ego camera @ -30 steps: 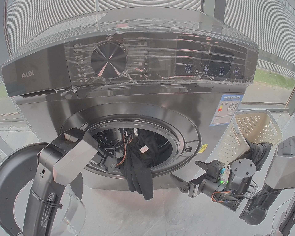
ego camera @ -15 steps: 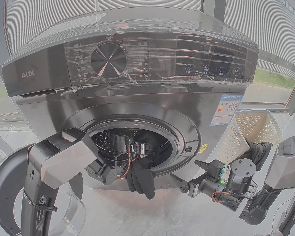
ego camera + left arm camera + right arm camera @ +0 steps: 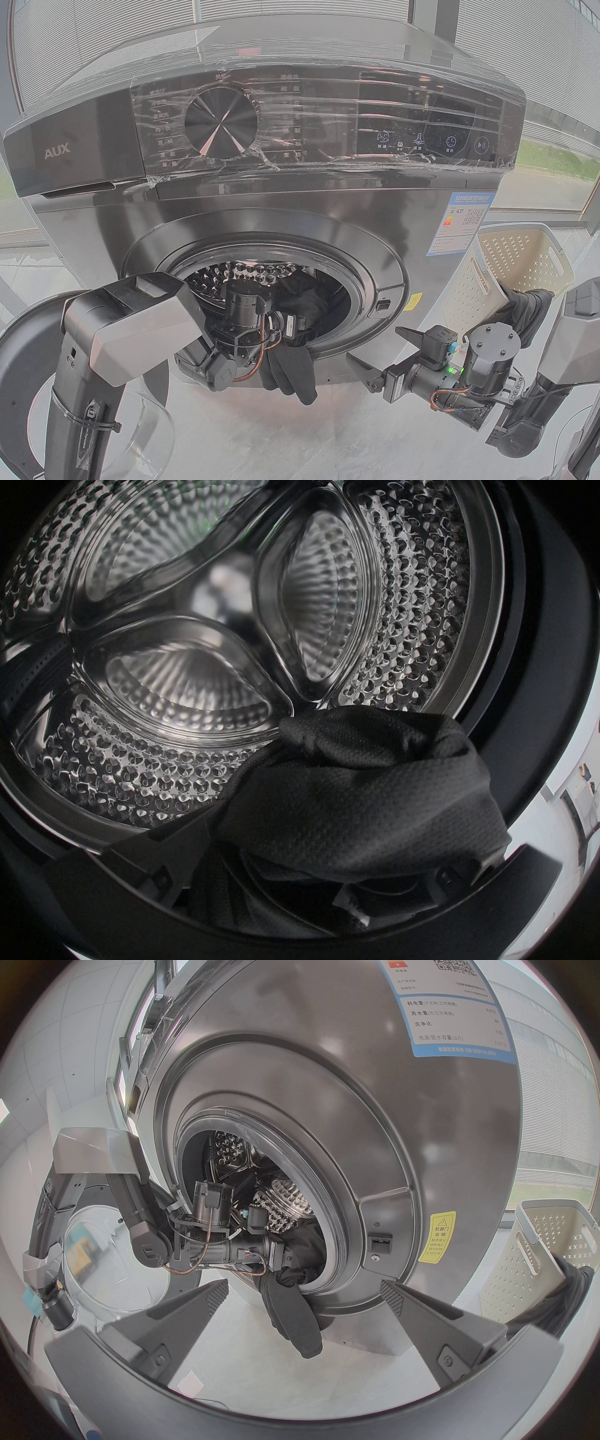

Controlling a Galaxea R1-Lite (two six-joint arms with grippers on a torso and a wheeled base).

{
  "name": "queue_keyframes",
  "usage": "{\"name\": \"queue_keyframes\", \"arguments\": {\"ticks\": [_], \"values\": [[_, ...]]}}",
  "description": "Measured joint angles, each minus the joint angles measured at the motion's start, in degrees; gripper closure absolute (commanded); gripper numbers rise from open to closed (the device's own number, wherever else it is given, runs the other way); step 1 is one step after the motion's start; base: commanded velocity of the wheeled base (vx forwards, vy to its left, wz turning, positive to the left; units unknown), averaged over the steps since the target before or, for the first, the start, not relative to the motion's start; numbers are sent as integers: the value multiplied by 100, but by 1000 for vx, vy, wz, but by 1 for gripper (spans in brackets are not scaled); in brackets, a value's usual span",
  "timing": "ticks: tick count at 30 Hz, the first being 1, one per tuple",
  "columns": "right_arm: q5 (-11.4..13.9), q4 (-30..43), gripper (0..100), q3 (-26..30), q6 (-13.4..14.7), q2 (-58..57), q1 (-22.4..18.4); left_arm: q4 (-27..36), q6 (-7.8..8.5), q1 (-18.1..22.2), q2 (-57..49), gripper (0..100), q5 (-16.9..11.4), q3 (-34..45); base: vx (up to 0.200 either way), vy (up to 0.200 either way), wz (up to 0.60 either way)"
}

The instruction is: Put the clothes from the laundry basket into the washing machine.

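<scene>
Closest to the robot, low before the washing machine [image 3: 400, 212] and toward its right side, the right gripper [image 3: 374, 344] hangs with its two fingers wide apart and nothing between them. On the left side the round glass door [image 3: 25, 350] is swung fully open. At the mouth of the drum [image 3: 387, 605] the left gripper [image 3: 295, 322] is placed just over the lower rim. Its fingers [image 3: 156, 861] stand apart, and a black garment [image 3: 294, 375] is bunched between and over them, so the tips are hidden. One part of this garment lies inside the opening, on the lower edge of the drum. The other part hangs down outside over the rim, in front of the machine's lower panel. Behind it the dimpled metal wall of the drum is bare. Farther to the right, just beside the machine, the cream laundry basket [image 3: 531, 250] stands tilted, and more dark clothes [image 3: 528, 312] spill over its lower edge.
</scene>
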Motion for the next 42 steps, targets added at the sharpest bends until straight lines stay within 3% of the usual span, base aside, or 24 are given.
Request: {"name": "queue_keyframes", "arguments": {"ticks": [2, 3, 14, 24, 38, 39, 42], "values": [[0, 2, 0, 0, -2, 0, 2, -46, -4, 11, 72, 0, -2, -24, 0, 0, 0], [0, 0, 0, 0, 0, 0, 2, -63, -9, 16, 105, 100, -2, -38, 0, 0, 0], [0, -2, 0, 0, 0, 2, 2, -16, -57, 46, 277, 100, 112, -238, 0, 0, 0], [2, -6, 0, 0, 0, 5, 37, 101, -57, 204, 257, 100, 432, -870, 0, 0, 0], [7, -6, 0, -2, 2, 13, 57, 46, -250, 512, 266, 100, 697, -1554, 0, 0, 0], [7, -6, 0, -2, 5, 13, 57, 37, -255, 512, 266, 0, 697, -1549, 0, 0, 0], [9, -6, 0, -2, 2, 13, 52, -9, -291, 510, 257, 0, 695, -1475, 0, 0, 0]]}}
